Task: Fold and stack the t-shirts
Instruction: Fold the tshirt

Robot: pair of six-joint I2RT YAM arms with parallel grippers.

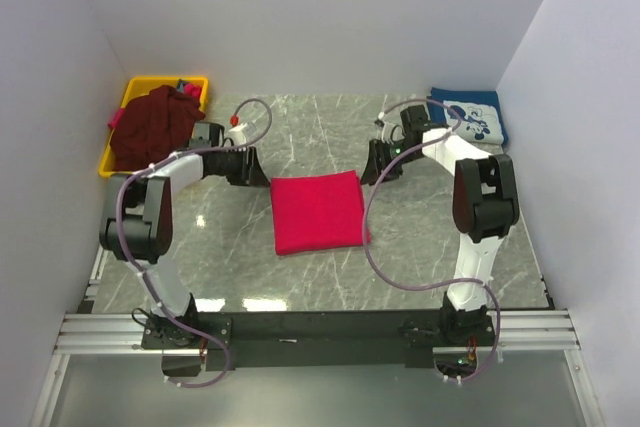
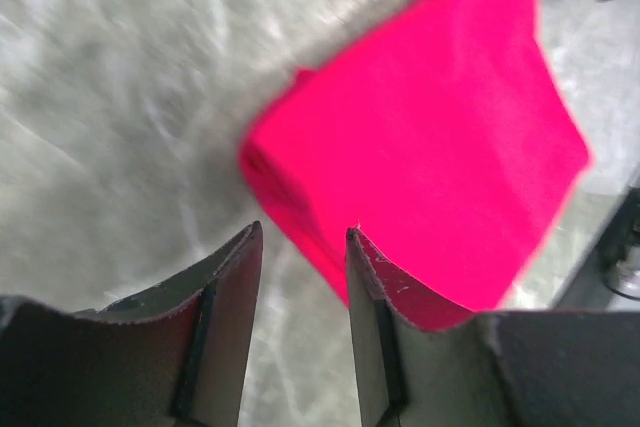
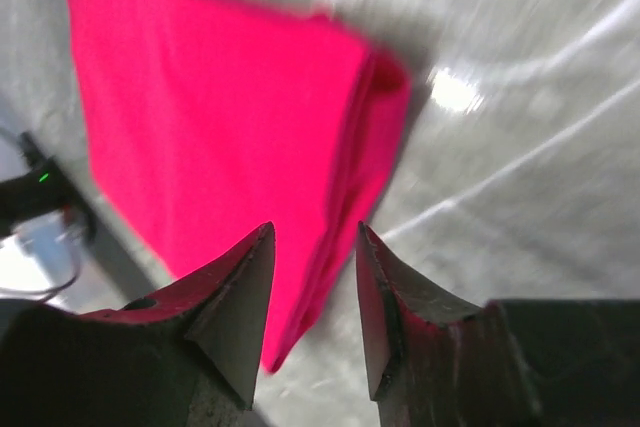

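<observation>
The crimson-red t-shirt (image 1: 318, 210) lies folded into a flat rectangle in the middle of the table. My left gripper (image 1: 258, 173) hovers just off its far-left corner, open; in the left wrist view (image 2: 303, 239) table and the red t-shirt's edge show between the fingers, with the rest of it (image 2: 430, 137) beyond them. My right gripper (image 1: 375, 171) stands at the far-right corner, open and empty; the right wrist view (image 3: 315, 232) shows the red t-shirt's folded edge (image 3: 345, 177) beyond the fingertips. The navy printed t-shirt (image 1: 468, 117) lies folded at the back right. The maroon t-shirt (image 1: 152, 127) is heaped in a bin.
A yellow bin (image 1: 165, 81) sits at the back left against the wall, holding the maroon heap and other cloth. White walls close in the left, back and right sides. The marble table (image 1: 220, 247) shows bare around the red shirt.
</observation>
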